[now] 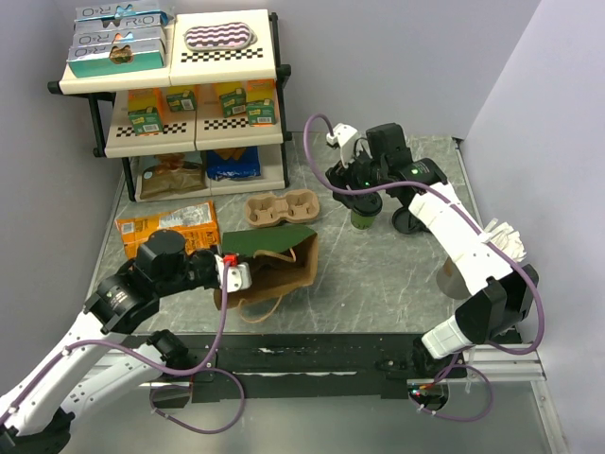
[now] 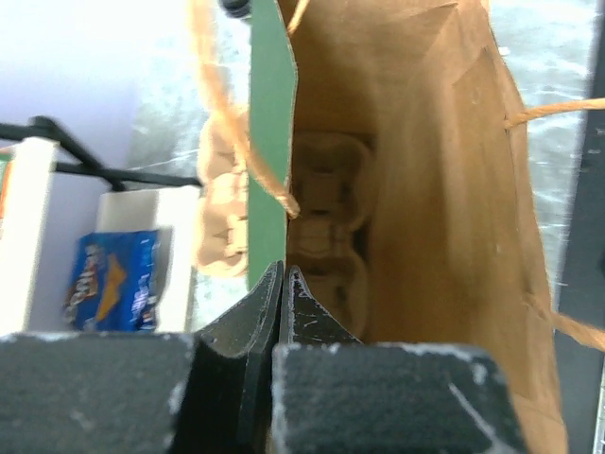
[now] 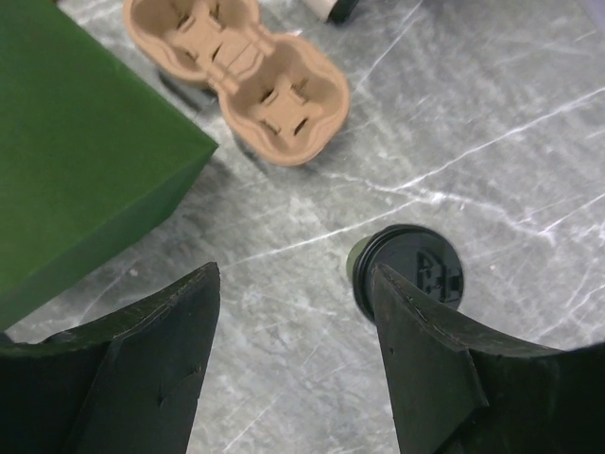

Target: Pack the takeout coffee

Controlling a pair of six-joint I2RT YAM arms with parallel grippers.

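1. Takeout coffee (image 1: 361,220): a small green cup with a round black lid, standing upright on the grey marbled worktop (image 1: 378,284). It sits to the right of the cup carrier and apart from it, and it is outside the bag. From the right wrist we see its lid from above, partly covered by the tip of one finger.
2. Right tool (image 3: 293,284): we record the jaws as spread wide and holding nothing. It hangs directly over the coffee, fingers slanting down. We cannot tell whether the finger beside the lid touches it.
3. Left tool (image 2: 282,276): the fingers are pressed together, and the green edge at the mouth of the paper bag runs down into their tips. We read this as a pinch on that edge. The tool sits at the left end of the bag.
4. Paper bag (image 1: 284,274): brown paper with a dark green panel and twine handles, standing upright near the middle of the worktop. Its mouth faces up and stands open.
5. Moulded-pulp form (image 2: 326,222): pale brown, seen deep inside the bag.
6. Cup carrier (image 1: 284,209): brown moulded pulp, with empty wells, on the worktop just behind the bag.
7. Orange carton (image 1: 165,227): lying flat on the worktop, to the left of the bag.
8. Shelf rack (image 1: 170,95): three tiers at the back left, holding boxed and bagged goods.
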